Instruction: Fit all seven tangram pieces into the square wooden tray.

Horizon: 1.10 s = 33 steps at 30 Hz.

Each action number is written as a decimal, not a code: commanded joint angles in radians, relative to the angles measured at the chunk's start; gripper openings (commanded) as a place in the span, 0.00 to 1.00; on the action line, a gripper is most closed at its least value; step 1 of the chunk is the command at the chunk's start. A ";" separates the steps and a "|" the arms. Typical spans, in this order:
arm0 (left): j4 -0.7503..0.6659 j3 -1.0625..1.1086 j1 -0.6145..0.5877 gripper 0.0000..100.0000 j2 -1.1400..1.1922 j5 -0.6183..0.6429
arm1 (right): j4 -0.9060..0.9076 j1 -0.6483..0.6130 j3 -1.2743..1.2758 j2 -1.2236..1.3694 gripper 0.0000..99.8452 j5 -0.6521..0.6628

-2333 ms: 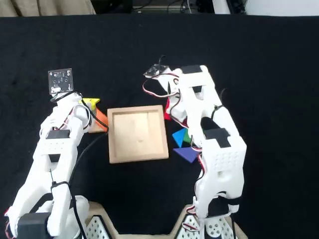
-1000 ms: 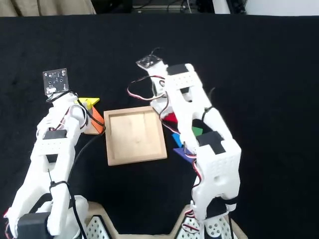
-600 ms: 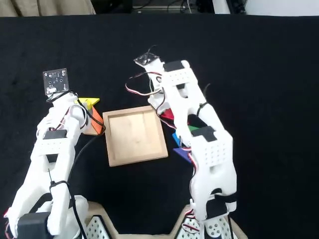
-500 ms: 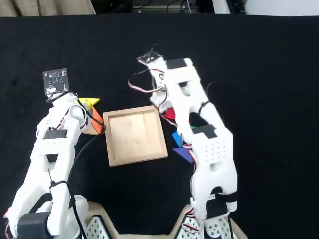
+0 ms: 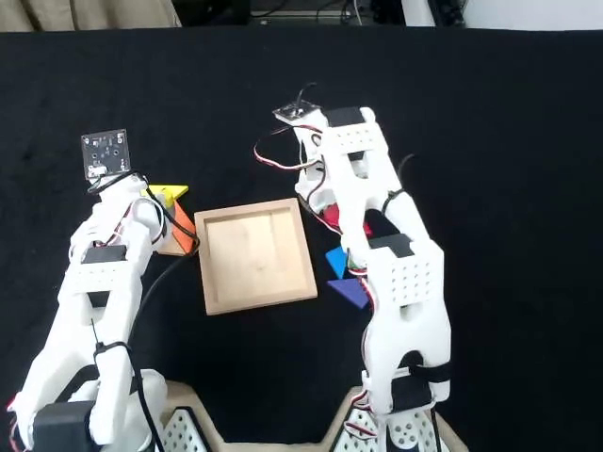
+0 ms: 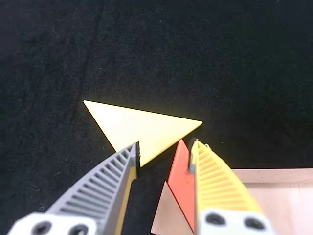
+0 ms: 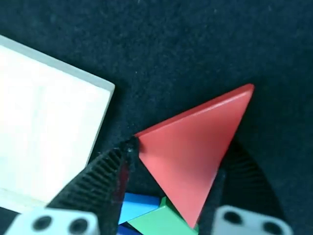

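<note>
Black cloth (image 5: 490,141) covers the table seen from above, with the square tray (image 5: 260,303) at its middle holding 0 of the 7 pieces. The left arm (image 5: 104,273) stands by the tray's far left corner, where a yellow triangle (image 5: 171,194) and an orange triangle (image 5: 190,229) lie. The right arm (image 5: 377,217) hangs over the pile on the tray's other side: a red triangle (image 5: 332,217), a blue piece (image 5: 339,260) and a purple piece (image 5: 350,294). Each arm seems posted at its own stock of pieces, so both can feed the tray without crossing.

From the left wrist, the left gripper (image 6: 165,147) has its jaws parted and nothing clamped. The orange triangle sits in the gap, one edge against the yellow jaw, and the grey jaw's tip overlaps the yellow triangle's edge. A pale wooden triangle (image 6: 164,218) touches the orange one, and the tray's corner lies just beside them. That straddle looks like a line-up for a pick.

From the right wrist, the right gripper (image 7: 179,147) is still closing on the red triangle, one jaw tip at a corner and the other along the opposite edge. It overlaps a green piece (image 7: 166,221) and lies next to the blue piece, still down on the table, with the tray's corner near. Gripping it by the edges likely lets it go down flat inside.
</note>
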 commanded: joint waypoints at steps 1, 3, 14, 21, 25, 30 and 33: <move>-0.018 -0.056 -0.012 0.18 -0.002 0.005 | 0.017 0.026 0.033 0.042 0.11 0.032; -0.018 -0.056 -0.012 0.18 -0.002 0.005 | 0.018 0.038 0.030 0.050 0.05 0.040; -0.021 -0.056 -0.010 0.18 0.000 0.005 | 0.192 0.057 -0.165 0.050 0.03 0.038; -0.023 -0.056 -0.012 0.18 0.000 0.005 | 0.270 0.069 -0.308 -0.008 0.03 0.037; -0.023 -0.056 -0.013 0.18 -0.002 0.005 | 0.270 0.009 -0.249 -0.163 0.03 0.012; -0.017 -0.062 -0.042 0.18 -0.002 0.008 | 0.267 -0.103 -0.088 -0.389 0.03 -0.118; 0.006 -0.068 -0.073 0.18 -0.003 0.066 | 0.206 -0.198 0.056 -0.487 0.03 -0.143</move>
